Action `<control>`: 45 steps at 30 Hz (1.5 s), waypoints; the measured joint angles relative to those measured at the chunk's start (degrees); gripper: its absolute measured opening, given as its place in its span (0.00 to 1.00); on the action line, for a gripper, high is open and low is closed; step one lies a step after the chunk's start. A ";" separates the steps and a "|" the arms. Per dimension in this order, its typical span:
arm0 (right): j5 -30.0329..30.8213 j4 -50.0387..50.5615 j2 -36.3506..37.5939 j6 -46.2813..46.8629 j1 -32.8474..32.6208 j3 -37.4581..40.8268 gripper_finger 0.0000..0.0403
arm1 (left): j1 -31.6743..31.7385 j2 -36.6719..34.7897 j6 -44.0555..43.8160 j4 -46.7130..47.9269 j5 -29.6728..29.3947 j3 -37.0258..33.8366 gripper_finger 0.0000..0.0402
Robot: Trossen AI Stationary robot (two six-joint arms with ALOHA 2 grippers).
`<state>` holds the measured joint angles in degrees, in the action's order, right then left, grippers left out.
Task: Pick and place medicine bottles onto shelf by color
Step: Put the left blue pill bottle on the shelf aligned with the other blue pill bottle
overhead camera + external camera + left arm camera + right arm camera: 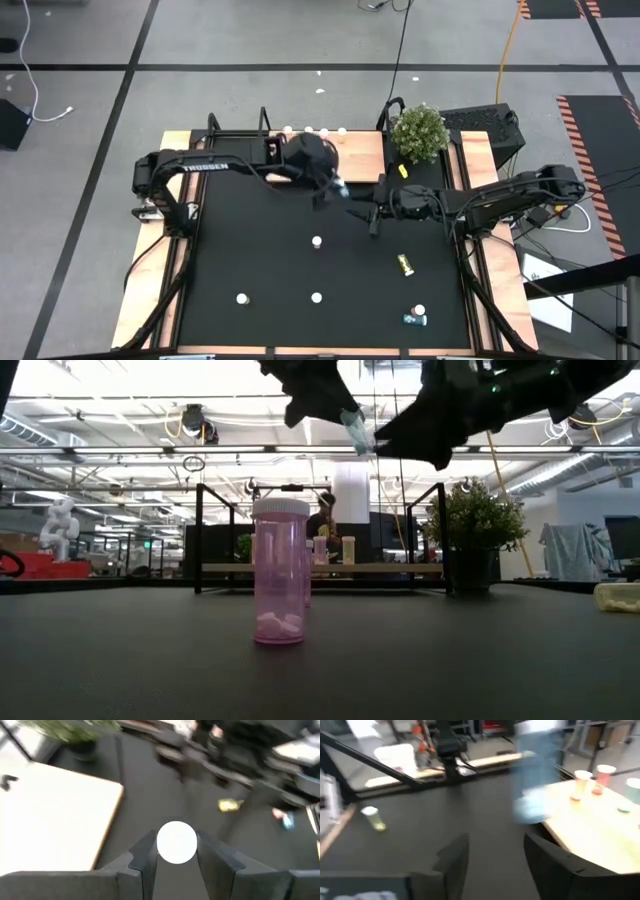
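L claw [337,187] hangs above the desk [260,250] just off the shelf [355,150], pinching a teal-blue bottle [176,842] by its body, white cap showing between the fingers. R claw [358,213] sits close beside it, fingers spread w/ nothing between them. Approx 3 bottles on the shelf, blurry. Pink bottle [280,572] stands upright mid-desk; yellow bottle [404,265] lies on its side farther right.

Our two arms meet above mid-table.
Our left gripper [335,190] grips something; our right gripper [362,212] stands open.
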<state>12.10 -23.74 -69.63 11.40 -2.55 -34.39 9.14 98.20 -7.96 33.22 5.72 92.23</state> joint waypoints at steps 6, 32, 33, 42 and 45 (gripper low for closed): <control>3.37 0.04 3.57 -0.53 0.09 -0.02 0.62 | 4.72 -3.34 4.72 5.44 -5.43 0.06 0.31; 7.19 1.88 6.54 0.16 5.92 -0.02 0.63 | 22.66 0.92 19.30 -11.01 -3.50 -19.23 0.32; 7.15 1.89 6.54 0.17 5.99 -0.02 0.63 | 22.71 1.82 19.29 -10.89 -3.53 -18.83 0.32; 7.06 3.75 6.54 3.88 5.97 -0.02 0.63 | 23.31 4.88 19.26 -10.77 -5.34 -17.70 0.32; 7.08 3.94 6.54 4.41 5.97 -0.02 0.63 | 23.67 5.24 19.45 -11.15 -5.71 -17.64 0.32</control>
<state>19.17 -19.81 -63.09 15.81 3.42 -34.41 32.81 103.44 11.49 22.07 0.01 74.59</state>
